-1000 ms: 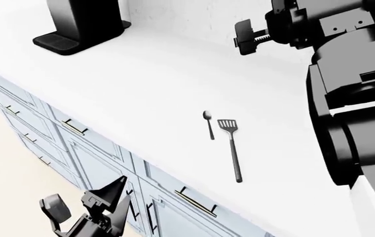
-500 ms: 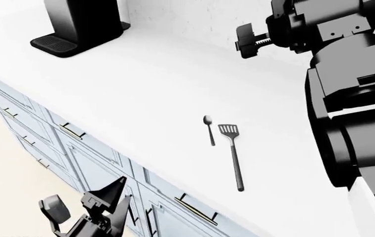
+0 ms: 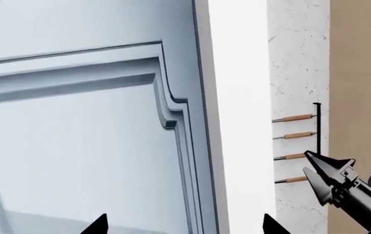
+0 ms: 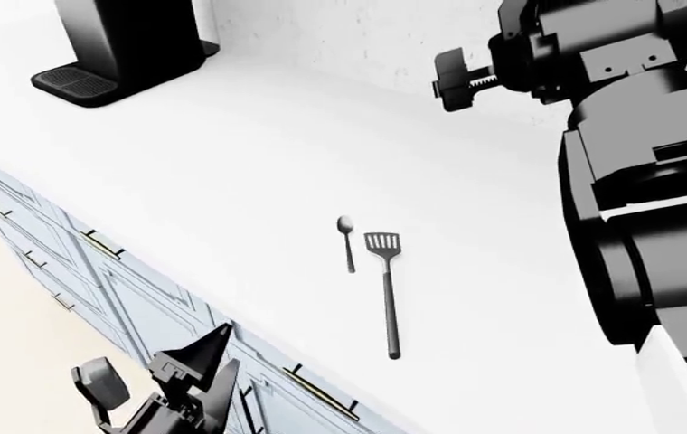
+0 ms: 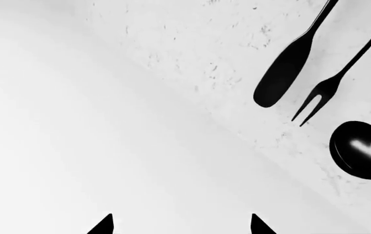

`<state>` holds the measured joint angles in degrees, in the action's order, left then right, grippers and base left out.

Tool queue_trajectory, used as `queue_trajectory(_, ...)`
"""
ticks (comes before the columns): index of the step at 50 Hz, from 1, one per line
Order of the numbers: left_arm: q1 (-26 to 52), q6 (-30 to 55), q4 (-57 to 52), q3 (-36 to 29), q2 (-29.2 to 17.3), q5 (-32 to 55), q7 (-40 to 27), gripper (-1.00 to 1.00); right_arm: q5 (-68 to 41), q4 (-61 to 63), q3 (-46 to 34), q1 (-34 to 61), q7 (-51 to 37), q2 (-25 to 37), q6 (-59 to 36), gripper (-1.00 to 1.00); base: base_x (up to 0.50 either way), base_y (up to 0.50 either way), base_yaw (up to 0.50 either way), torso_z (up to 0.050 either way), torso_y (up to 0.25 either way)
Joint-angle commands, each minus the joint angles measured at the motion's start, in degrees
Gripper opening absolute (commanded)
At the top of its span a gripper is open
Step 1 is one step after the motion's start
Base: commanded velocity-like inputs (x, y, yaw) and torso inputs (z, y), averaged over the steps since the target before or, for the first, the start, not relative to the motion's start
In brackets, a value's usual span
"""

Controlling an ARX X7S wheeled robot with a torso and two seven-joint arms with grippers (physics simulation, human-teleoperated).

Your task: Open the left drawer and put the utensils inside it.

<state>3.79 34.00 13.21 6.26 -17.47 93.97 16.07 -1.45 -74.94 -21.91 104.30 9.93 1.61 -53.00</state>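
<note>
Flat on the white bench (image 4: pixel 247 154) lie the utensils: the spoon (image 4: pixel 346 237) just beside the slotted spatula (image 4: pixel 387 291), apart from it, both handles pointing toward the bench's front edge. Under that edge, below the spatula, a drawer (image 4: pixel 307 398) with a brass bar handle is closed; nothing shows of any contents. The left tool (image 4: pixel 205 371) hangs before the cabinet fronts, its fingers spread. The right tool (image 4: pixel 458 77) is raised over the bench's far side, spread too. A black coffee machine (image 4: pixel 115 41) stands well away from the spoon.
</note>
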Motion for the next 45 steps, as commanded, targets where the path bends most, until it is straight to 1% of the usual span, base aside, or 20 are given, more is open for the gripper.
queue_trajectory(1, -0.01, -0.18, 0.2, -0.07, -0.12, 0.12, 0.2, 1.0, 0.28, 0.0, 0.02, -0.24, -0.28, 0.03, -0.13, 1.0, 0.0, 0.0, 0.0, 0.0, 0.0)
queue_trajectory(10, -0.89, -0.3, -0.78, -0.19, -0.33, -0.03, 0.01, 1.0, 0.31, 0.0, 0.07, -0.15, -0.43, -0.05, -0.28, 1.0, 0.0, 0.0, 0.0, 0.0, 0.0)
queue_trajectory(17, -1.43, -0.75, 3.92, -3.66, -0.04, -4.86, 3.02, 1.0, 0.34, 0.0, 0.19, -0.28, -0.71, -0.02, -0.29, 1.0, 0.0, 0.0, 0.0, 0.0, 0.0)
queue_trajectory(20, -2.17, -0.18, 2.96, -4.08, -0.23, -4.82, 3.08, 1.0, 0.45, 0.0, 0.07, -0.38, -0.74, -0.09, -0.31, 1.0, 0.0, 0.0, 0.0, 0.0, 0.0)
queue_trajectory(31, -1.11, 0.94, 5.76, -6.55, 0.27, -6.09, 4.47, 1.0, 0.36, -0.01, 0.44, -1.3, -1.11, -0.08, 0.07, 1.0, 0.0, 0.0, 0.0, 0.0, 0.0)
queue_trajectory(45, -0.92, 0.63, 6.62, -6.61, 0.32, -5.91, 4.25, 1.0, 0.65, -0.01, 0.35, -1.42, -1.05, -0.09, 0.14, 1.0, 0.0, 0.0, 0.0, 0.0, 0.0)
